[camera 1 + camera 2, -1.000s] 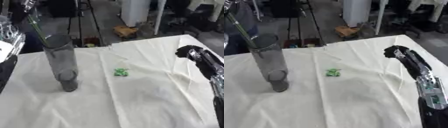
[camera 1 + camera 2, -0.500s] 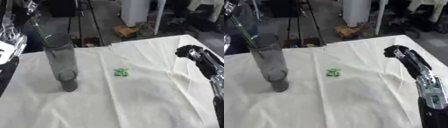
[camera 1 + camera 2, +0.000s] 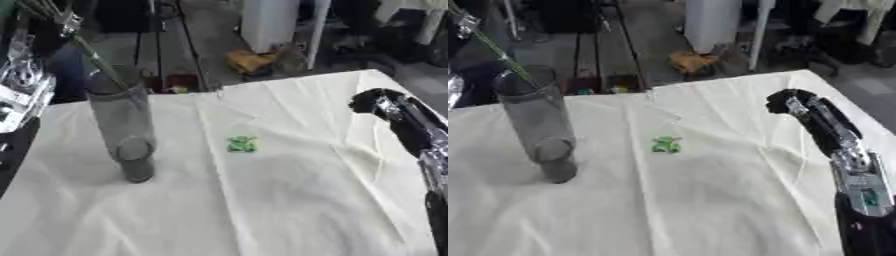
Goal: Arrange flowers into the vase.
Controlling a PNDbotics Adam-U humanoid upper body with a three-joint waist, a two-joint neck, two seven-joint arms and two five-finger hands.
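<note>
At table's left, vase (image 3: 122,127) stands upright; your left hand (image 3: 31,45) clamped on flower stems (image 3: 92,57) above rim. Stems snagging rim could tip vase. Right hand (image 3: 794,102) curled, empty.

Over the last second the green flower stem (image 3: 98,64) has moved inward at the mouth of the clear vase (image 3: 124,131): its slanted line now reaches higher toward the upper left corner, and more of it shows inside the glass. The left hand (image 3: 33,42), at the upper left edge, has shifted slightly down and inward over the vase rim. The right hand (image 3: 791,103) has stayed still along the right side of the table (image 3: 262,210).
</note>
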